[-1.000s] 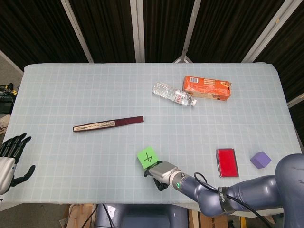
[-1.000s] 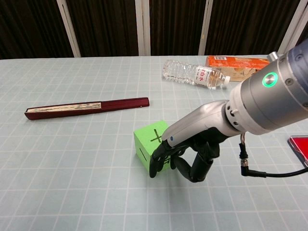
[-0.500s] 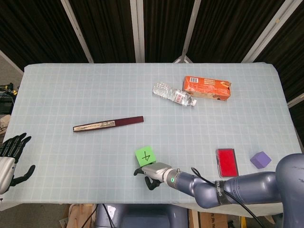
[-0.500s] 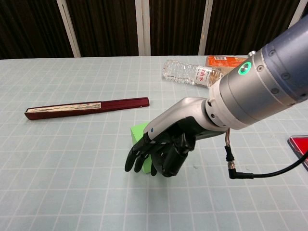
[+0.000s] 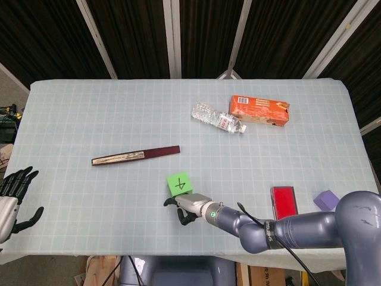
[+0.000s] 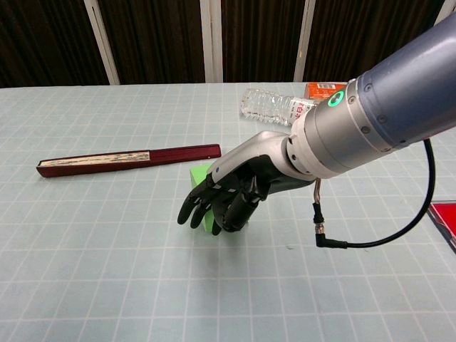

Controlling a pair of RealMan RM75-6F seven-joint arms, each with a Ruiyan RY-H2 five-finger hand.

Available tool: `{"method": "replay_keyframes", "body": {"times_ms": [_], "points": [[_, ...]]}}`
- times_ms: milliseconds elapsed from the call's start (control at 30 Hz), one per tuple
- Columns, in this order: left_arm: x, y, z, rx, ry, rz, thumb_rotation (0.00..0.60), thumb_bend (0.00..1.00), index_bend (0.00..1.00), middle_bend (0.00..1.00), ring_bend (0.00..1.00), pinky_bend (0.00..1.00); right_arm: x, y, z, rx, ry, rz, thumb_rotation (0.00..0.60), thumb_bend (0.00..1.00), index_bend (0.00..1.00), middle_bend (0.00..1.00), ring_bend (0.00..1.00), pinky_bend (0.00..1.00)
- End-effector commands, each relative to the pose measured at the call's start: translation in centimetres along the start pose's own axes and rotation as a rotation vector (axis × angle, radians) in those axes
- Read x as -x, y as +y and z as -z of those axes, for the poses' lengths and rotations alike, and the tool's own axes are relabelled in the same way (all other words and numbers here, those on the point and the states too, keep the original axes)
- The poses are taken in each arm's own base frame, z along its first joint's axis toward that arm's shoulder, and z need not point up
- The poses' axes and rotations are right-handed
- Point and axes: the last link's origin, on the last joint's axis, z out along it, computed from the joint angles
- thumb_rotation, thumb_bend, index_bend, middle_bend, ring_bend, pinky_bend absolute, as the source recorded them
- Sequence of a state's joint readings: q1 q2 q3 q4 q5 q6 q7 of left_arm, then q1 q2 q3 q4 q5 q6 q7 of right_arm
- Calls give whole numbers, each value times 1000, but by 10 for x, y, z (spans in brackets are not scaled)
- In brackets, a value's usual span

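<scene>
The pale grid-patterned tabletop (image 5: 89, 119) carries everything here, and the right robot hand (image 6: 224, 196) works near its front edge, fingers curled down around the near side of a small bright-green foam cube marked with a black "4 (image 5: 179, 183)"; in the chest view the fingers (image 6: 196, 206) cover most of the cube's front, and whether they truly clamp it or only rest against it cannot be told. To do this grasp well, I judge the thumb and fingers should seat on opposite flat faces, pressing squarely so the light block does not tip or skid over the cloth. The cube sits just in front of the long dark-red folded fan (image 5: 136, 155), well apart from it. Being a cube it has no real long axis; its numbered face looks upward, its edges turned slightly off the grid lines. The left robot hand (image 5: 13, 199) hangs spread and idle at the far left edge
</scene>
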State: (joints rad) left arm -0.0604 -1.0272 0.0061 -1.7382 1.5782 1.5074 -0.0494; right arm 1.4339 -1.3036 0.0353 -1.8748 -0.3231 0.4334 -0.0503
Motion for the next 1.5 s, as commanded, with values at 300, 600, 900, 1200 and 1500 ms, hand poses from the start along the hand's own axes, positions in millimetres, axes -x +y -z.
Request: {"method": "replay_keyframes", "body": {"times_ms": [300,600,900,1200,1500], "points": [[1,1,0,1,0,-1,600,439,79,0,0,41,0,-6,-11,-24,-10,-59,600,942,139,131,184,0],[1,0,-1,0,-1,-3,600,438,79,0,0,41,-4,-17,-28,-66,-5,-108,600,941,139,131,184,0],[-1,-1,-1,-2,1,5,600,438,79,0,0,41,-11,-17,-39,-64,15,-151,600,942,139,131,184,0],[-1,-2,-1,-1,2,7,600,438,79,0,0,41,-23,-13,-40,-60,50,-188,600,942,139,130,184,0],[-1,-1,-1,-1,4,5,600,438,79,0,0,41,-26,-10,-22,-56,30,-172,600,942,139,131,184,0]]}}
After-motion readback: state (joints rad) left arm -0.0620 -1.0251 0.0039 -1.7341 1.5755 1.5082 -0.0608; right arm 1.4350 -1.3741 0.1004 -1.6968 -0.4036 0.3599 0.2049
